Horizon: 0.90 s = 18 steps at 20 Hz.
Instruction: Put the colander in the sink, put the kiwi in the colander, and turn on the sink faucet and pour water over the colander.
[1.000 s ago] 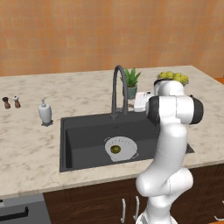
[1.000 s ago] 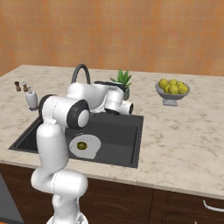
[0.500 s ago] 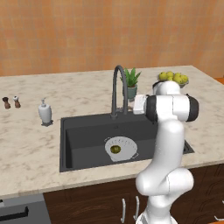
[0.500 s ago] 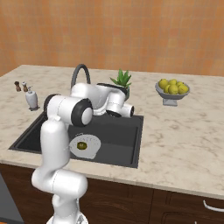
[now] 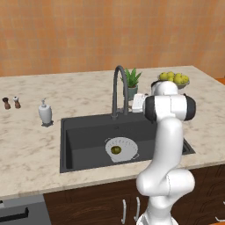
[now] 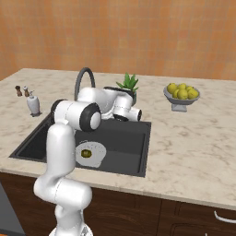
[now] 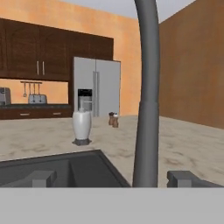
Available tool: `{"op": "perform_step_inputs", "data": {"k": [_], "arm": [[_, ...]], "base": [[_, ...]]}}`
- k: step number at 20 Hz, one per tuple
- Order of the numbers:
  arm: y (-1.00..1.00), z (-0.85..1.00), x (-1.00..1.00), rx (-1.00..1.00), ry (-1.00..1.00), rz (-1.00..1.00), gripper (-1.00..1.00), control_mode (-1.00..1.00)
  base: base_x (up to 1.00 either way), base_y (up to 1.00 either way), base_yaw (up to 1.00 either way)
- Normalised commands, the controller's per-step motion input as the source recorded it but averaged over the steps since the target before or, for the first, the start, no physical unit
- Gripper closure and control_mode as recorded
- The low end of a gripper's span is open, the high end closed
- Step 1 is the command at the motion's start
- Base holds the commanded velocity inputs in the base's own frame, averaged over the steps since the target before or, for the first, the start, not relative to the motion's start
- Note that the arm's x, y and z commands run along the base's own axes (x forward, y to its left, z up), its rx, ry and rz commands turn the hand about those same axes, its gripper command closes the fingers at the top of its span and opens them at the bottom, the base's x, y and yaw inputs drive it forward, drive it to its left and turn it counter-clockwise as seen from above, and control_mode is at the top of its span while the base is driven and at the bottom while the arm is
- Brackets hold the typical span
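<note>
Gripper jaws stand wide apart with nothing between the pads; in the hand view its 2 dark fingertips sit at the lower left and lower right, and the stem of the sink faucet rises between them, just right of centre, not touched by either. In the left base view the hand shows at centre right, close beside the faucet's base, next to a small potted plant.

The sink fills the middle of that frame, a dark basin set into the marble counter. Inside it, toward the lower centre, lies the white colander, and the kiwi rests in its bowl. In the right base view the colander sits at the lower middle of the basin, partly behind the arm.

A white soap dispenser stands on the counter left of the sink, with 2 small shakers further left. A grey bowl of lemons stands at the upper right of the right base view.
</note>
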Motion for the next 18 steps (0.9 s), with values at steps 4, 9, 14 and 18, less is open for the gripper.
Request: {"op": "perform_step_inputs", "data": {"k": [4, 9, 14, 18], "arm": [[0.0, -0.22, 0.17, 0.0, 0.0, 0.0, -1.0, -1.0], [0.0, -0.15, 0.14, 0.0, 0.0, 0.0, -1.0, -1.0], [0.0, -0.06, 0.22, 0.0, 0.0, 0.0, -1.0, -1.0], [0.0, -0.11, 0.27, 0.0, 0.0, 0.0, -1.0, -1.0]], "base": [[0.0, 0.0, 0.0], [0.0, 0.0, 0.0], [0.0, 0.0, 0.0], [0.0, 0.0, 0.0]]}}
